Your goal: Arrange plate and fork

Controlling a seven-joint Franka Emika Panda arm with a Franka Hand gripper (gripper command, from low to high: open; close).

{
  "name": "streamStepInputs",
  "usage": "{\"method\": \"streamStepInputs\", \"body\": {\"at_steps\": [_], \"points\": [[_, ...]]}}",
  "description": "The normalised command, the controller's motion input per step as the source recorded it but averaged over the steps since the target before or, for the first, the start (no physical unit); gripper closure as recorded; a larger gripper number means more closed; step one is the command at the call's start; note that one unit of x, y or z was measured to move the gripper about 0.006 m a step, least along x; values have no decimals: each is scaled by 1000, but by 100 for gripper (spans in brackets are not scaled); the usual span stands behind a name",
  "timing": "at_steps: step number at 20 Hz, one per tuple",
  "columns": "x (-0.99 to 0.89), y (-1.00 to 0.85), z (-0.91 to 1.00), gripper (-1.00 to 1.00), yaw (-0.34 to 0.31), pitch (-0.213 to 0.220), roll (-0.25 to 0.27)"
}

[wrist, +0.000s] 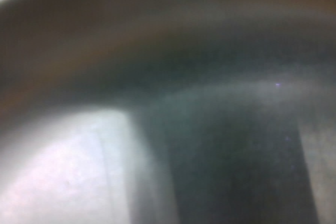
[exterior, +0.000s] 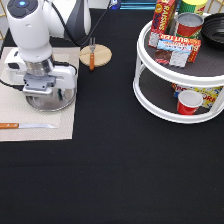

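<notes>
— Where's the plate (exterior: 49,101) right now?

— Directly under my gripper (exterior: 44,91), over the beige placemat (exterior: 15,107) at the exterior view's left. Only its lower rim shows below my hand, so it lies straight down from me, with no sideways offset I can make out. My wrist camera shows only a grey metallic sheen with a bright reflection, which I judge to be the plate seen from very close.

— Are you holding it?

— I cannot tell. My hand's body covers that spot in the exterior view, so whether I am gripping the rim or only hovering on it is hidden.

— And the fork (exterior: 91,54)?

— Apart from me, toward the exterior view's upper middle, lying across the round wooden coaster (exterior: 100,55). Its long axis runs roughly top to bottom, tines toward the top, orange-brown handle toward the bottom.

— Anything else on the mat?

— A wooden-handled knife (exterior: 27,126), lying left to right below the plate, near the mat's bottom edge.
</notes>
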Motion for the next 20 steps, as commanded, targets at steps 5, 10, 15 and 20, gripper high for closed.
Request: {"method": "streamStepInputs", "body": {"at_steps": [5, 10, 15, 20], "points": [[-18, -906, 0, -100, 52, 60, 43], [-33, -821, 0, -100, 22, 78, 31], [-61, -711, 0, -100, 4, 96, 23], [-74, -438, -11, -100, 19, 82, 13]]}}
